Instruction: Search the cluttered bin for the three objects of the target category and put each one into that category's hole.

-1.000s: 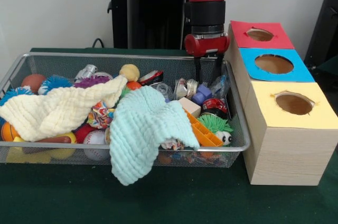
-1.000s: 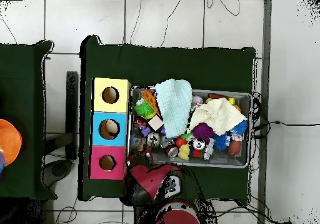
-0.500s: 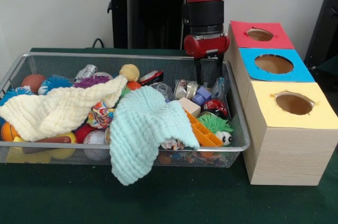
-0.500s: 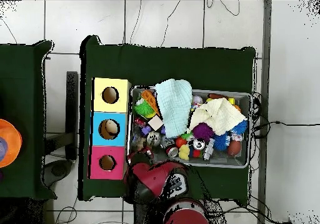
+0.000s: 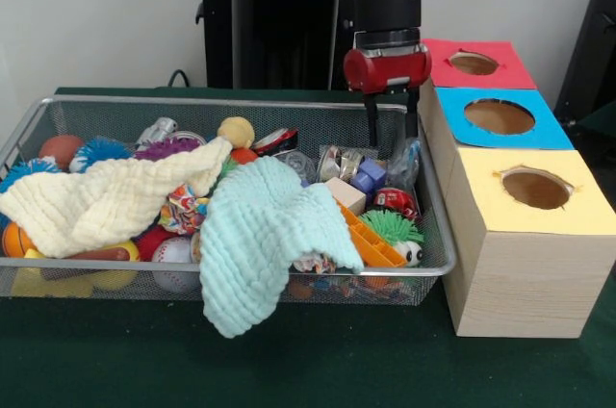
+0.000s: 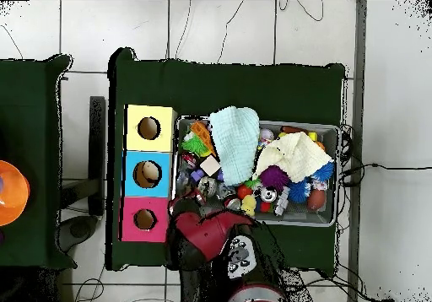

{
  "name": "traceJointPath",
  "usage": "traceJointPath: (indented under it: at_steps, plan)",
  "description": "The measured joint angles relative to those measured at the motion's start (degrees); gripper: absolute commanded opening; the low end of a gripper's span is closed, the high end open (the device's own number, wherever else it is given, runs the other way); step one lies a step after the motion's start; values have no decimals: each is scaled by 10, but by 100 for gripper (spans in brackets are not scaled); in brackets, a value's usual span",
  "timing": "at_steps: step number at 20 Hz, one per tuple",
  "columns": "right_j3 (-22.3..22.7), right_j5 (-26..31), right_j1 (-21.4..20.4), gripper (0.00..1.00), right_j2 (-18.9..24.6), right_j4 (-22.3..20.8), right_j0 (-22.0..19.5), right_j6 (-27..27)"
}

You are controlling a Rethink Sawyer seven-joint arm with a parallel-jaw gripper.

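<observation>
Holes [image 5: 500, 116] lie just right of our gripper [image 5: 386, 135], which hangs over the bin's [image 5: 192, 105] far right corner, open by a clear bag [image 5: 405, 163].

A dark green cloth [image 5: 318, 369] covers the table. Behind it stands a plain pale wall [image 5: 96, 13], with a black upright stand [image 5: 260, 33] in front of the wall. From above, the floor [image 6: 236, 29] is white tile with thin cables trailing across it. A second green table [image 6: 25, 105] sits at the left edge, with an orange round object [image 6: 10, 193] on it.
</observation>
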Motion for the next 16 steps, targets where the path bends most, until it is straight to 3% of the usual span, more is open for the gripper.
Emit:
traceJointPath:
  at_steps: [8, 16]
  plan:
    - [0, 2, -16, 100, 6, 0, 8, 0]
    - [-12, 2, 4, 100, 7, 0, 6, 0]
